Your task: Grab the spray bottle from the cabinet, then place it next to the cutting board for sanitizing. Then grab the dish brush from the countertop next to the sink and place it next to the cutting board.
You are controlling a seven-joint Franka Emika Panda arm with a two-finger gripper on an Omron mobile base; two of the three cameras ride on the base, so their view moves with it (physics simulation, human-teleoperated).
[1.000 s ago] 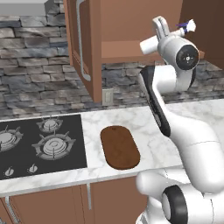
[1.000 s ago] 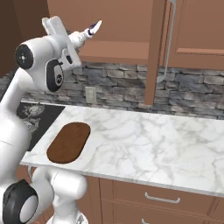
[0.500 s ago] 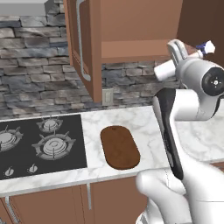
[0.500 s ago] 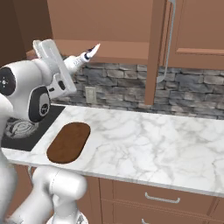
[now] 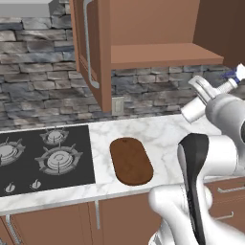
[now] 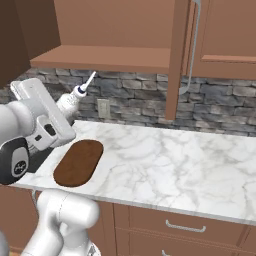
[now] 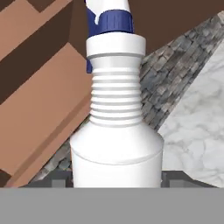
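My gripper (image 6: 64,106) is shut on the spray bottle (image 6: 76,96), a white bottle with a ribbed neck (image 7: 116,98) and a blue spray head (image 5: 236,74). The bottle hangs tilted in the air, below the open cabinet (image 5: 158,28) and its bare shelf (image 6: 100,56). It is above the countertop (image 6: 170,165), to the right of the cutting board (image 5: 130,161), the dark brown board (image 6: 78,162) lying flat near the front edge. In the hand view the bottle stands between the fingertips. The dish brush and the sink are out of view.
A black stovetop (image 5: 43,155) lies left of the board. The cabinet door (image 5: 88,43) with its silver handle stands open over the counter. A wall outlet (image 6: 103,106) sits in the stone backsplash. White marble stretches to the right (image 6: 200,170), with drawers (image 6: 185,227) below.
The arm has swung down and to the right, away from the cabinet shelf, carrying the spray bottle lower toward the counter. The grip has not changed.
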